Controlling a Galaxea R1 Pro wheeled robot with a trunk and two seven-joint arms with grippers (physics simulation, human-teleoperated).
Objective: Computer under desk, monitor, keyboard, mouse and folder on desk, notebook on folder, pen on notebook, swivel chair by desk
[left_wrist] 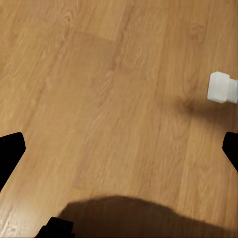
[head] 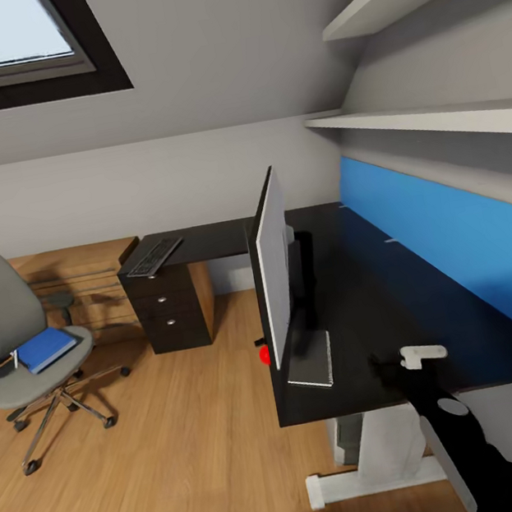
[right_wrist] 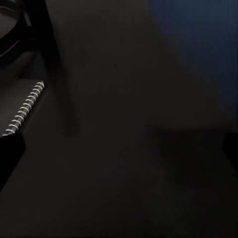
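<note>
A: Nearest, the right gripper (head: 402, 358) is held spread and empty over the black-topped desk (head: 380, 302), by the small grey spiral-bound notebook (head: 311, 361).

B: Beyond, the bright-blue flat folder (head: 46, 348) (left on the grey padded swivel chair (head: 10, 330)) must likely be fetched next; the flat black keyboard (head: 154, 256) lies farthest

Head camera high, facing down over desk (head: 361, 288) and floor (head: 175, 469), left wrist close above floor, right wrist close over desk top, shared with head view.

The black-and-grey right arm (head: 454, 444) reaches forward, its black-fingered gripper (head: 419, 356) held low. The left gripper's dark fingertips (left_wrist: 11, 151) are spread wide, nothing between them.
</note>
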